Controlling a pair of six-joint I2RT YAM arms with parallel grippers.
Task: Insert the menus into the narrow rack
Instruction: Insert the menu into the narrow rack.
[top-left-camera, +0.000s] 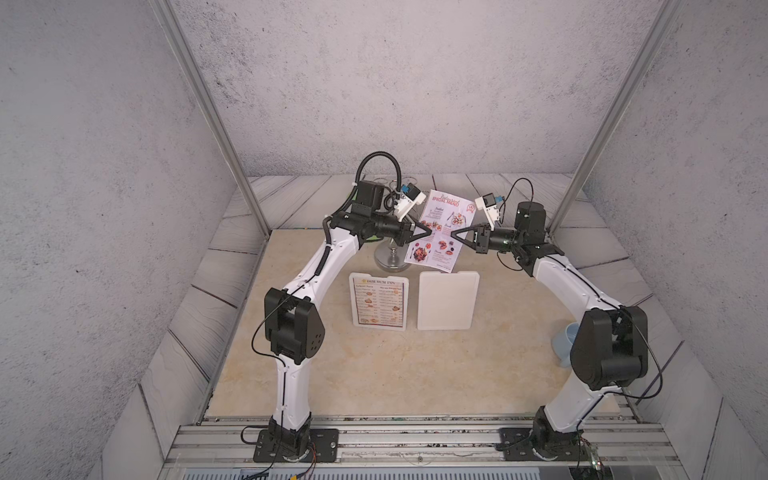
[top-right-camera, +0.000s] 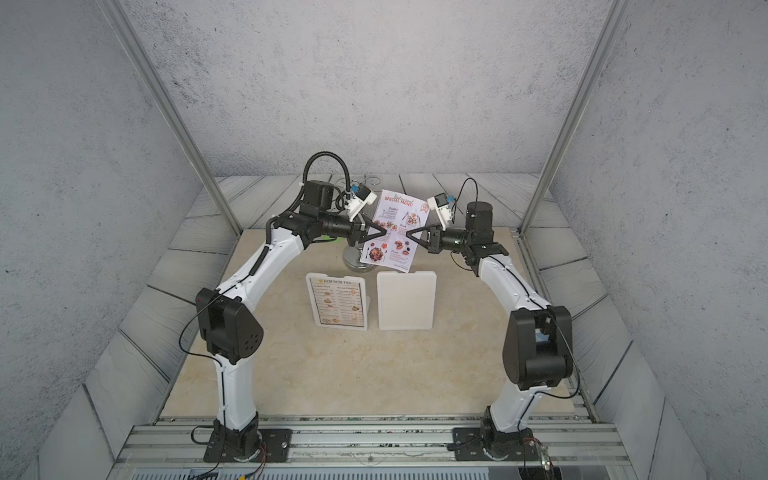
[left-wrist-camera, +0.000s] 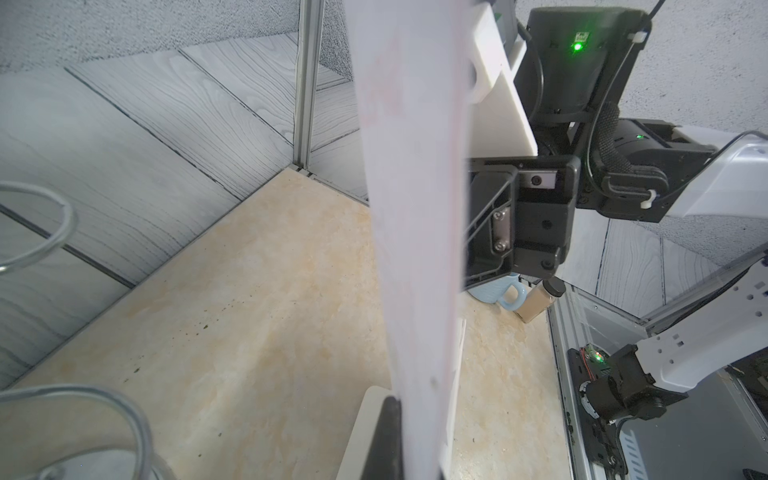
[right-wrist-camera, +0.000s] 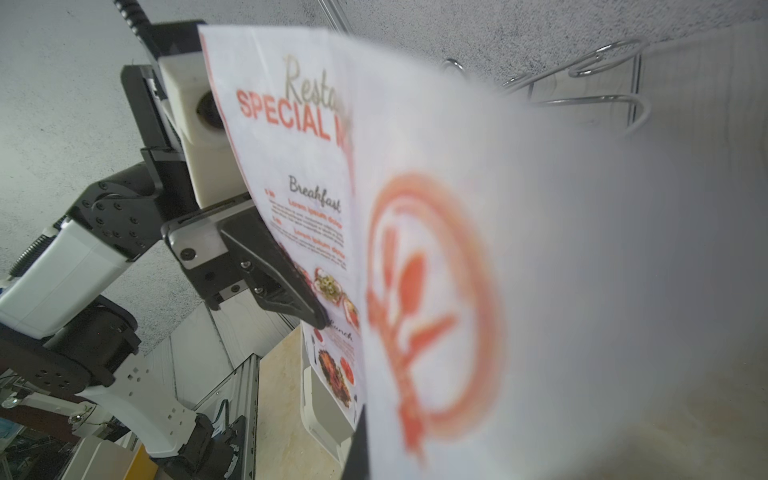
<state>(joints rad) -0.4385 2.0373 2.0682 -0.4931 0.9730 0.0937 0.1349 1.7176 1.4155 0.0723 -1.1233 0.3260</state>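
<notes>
Held upright at frame centre, the SPECIAL MENU (top-left-camera: 440, 216) is pinched at both side edges by the left gripper (top-left-camera: 429, 231) and right gripper (top-left-camera: 454, 233). It should be kept taut and aligned with the empty white rack just below it before lowering.

Both clamped, left hand (top-left-camera: 428, 231) and right hand (top-left-camera: 454, 234) face inward.

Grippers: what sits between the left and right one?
The SPECIAL MENU sheet spans it, left gripper shut on one side edge, right gripper on the other; both top views show this.
</notes>
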